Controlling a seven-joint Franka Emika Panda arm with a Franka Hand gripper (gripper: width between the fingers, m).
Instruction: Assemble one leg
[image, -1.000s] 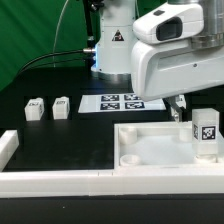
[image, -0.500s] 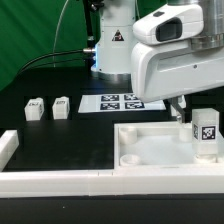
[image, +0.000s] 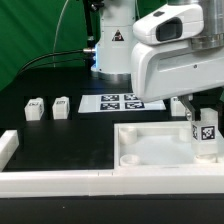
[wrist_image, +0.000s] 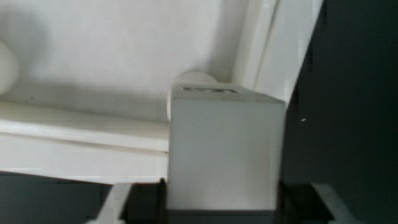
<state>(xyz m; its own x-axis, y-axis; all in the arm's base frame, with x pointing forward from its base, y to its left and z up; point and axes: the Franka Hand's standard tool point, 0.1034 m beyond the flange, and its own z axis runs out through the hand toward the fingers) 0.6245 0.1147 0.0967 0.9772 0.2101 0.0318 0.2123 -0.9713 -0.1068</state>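
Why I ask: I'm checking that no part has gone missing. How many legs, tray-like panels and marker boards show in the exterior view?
legs: 4
tray-like panel: 1
marker board: 1
Total: 6

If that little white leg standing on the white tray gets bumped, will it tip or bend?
The leg looks like stiff, blocky plastic, so it probably won't bend. Standing tall on a narrow end, it would likely tip if bumped while loose. Its flat sides should keep it from rolling.
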